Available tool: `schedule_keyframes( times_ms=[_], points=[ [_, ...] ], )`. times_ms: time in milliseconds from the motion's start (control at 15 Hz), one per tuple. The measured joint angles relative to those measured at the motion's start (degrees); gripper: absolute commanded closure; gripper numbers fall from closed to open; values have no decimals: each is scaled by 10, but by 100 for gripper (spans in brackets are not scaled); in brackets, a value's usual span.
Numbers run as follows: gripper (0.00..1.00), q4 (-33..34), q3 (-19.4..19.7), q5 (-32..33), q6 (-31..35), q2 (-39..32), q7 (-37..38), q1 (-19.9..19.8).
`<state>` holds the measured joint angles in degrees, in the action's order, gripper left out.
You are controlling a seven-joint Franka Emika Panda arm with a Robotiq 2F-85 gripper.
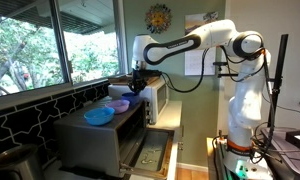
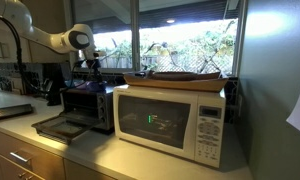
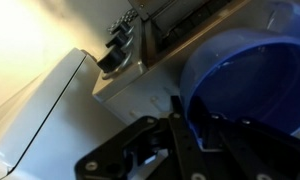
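My gripper [image 3: 190, 116] reaches down over the top of the black toaster oven [image 1: 95, 142]. In the wrist view a translucent blue bowl [image 3: 245, 85] fills the right side. Its near rim runs between my two dark fingers [image 3: 177, 112], which stand close together on either side of the wall. In an exterior view the gripper [image 1: 137, 91] hangs at the right edge of a dark blue bowl [image 1: 120, 104] on the oven's top. From the opposite side the gripper [image 2: 90, 68] shows above the oven [image 2: 87, 101]; the bowl shows beneath the gripper.
A light blue bowl [image 1: 99, 116] sits nearer the oven's front, and one more dish [image 1: 134, 100] lies between it and the dark blue bowl. The oven door [image 1: 150, 152] hangs open. A white microwave [image 2: 170, 120] stands right beside the oven, with a flat tray [image 2: 185, 77] on top.
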<state>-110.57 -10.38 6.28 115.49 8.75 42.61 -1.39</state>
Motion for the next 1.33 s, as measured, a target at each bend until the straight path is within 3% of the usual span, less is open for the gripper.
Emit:
schedule_keyframes(
  times_ms=[867,1333],
  points=[
    [99,25,18,19,-13,-10,-47,6],
    [99,81,22,25,-101,-12,-144,13]
  ],
)
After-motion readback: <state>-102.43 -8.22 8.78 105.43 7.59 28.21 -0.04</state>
